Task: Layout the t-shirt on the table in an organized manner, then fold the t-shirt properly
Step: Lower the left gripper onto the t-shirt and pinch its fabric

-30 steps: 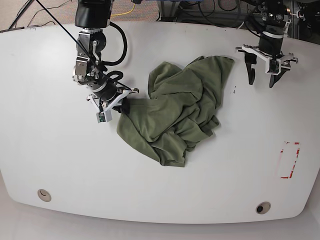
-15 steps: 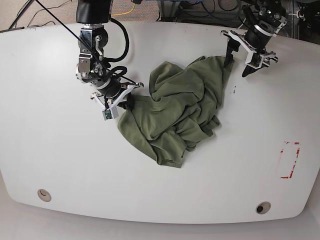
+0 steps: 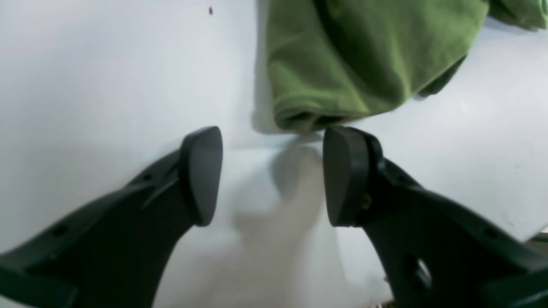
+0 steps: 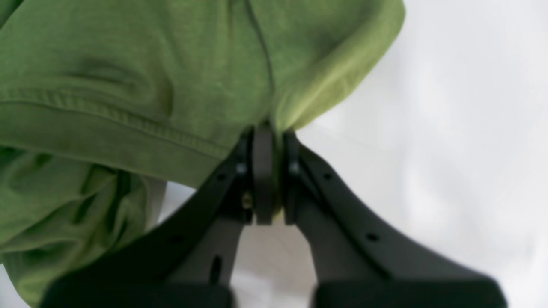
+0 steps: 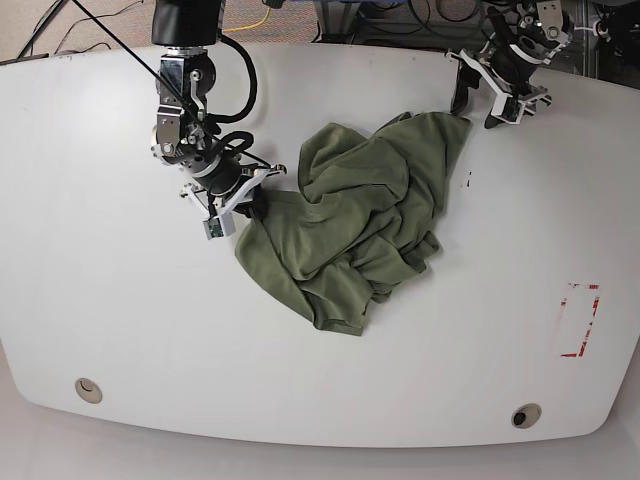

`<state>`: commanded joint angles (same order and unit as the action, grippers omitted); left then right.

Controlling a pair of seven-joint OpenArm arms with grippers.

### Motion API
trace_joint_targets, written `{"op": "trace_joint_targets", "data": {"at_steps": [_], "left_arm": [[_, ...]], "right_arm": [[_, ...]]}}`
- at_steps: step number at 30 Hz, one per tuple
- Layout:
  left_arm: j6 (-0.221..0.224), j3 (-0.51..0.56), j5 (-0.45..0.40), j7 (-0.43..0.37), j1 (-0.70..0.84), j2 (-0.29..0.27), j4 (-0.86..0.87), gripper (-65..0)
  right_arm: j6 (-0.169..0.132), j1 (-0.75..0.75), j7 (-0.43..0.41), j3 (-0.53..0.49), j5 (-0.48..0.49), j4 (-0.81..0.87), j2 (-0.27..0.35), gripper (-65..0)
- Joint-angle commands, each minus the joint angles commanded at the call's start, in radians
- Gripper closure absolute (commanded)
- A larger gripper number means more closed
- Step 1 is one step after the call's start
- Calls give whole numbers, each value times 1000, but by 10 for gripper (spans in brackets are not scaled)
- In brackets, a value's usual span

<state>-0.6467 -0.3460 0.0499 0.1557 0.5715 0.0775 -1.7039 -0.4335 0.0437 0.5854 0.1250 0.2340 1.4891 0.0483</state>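
Since the earlier frame the left gripper [image 5: 476, 104] has swung in to the t-shirt's [image 5: 350, 225] far corner, jaws spread and empty; the right gripper [image 4: 269, 141] pinches a hem. The shirt lies crumpled mid-table [image 5: 120, 330], still being spread; the left must close next.

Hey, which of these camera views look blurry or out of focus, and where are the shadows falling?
Left wrist view: the open left end effector is soft-edged, with a grey shadow on the table between its fingers. Right wrist view: the right end effector, shut on the t-shirt, is blurred at the bottom, though the hem stitching reads fairly clearly. Base view: sharp and evenly lit, with faint shadows.
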Motion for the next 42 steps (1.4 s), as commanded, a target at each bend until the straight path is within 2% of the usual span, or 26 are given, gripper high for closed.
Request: {"op": "trace_joint_targets", "data": {"at_steps": [19, 22, 31, 37, 42], "left_arm": [[0, 60, -5, 0, -64, 2, 80, -333], [0, 61, -5, 0, -72, 2, 103, -269], [6, 61, -6, 0, -101, 3, 117, -10], [8, 57, -6, 0, -114, 5, 106, -4], [8, 54, -6, 2, -115, 48, 58, -1]], "right_arm": [[-2, 8, 0, 0, 6, 18, 0, 0], [-2, 17, 0, -2, 6, 41, 0, 0], [-2, 29, 20, -2, 3, 95, 0, 0], [-2, 34, 63, -2, 8, 167, -2, 0], [-2, 35, 120, -2, 8, 253, -5, 0]]}}
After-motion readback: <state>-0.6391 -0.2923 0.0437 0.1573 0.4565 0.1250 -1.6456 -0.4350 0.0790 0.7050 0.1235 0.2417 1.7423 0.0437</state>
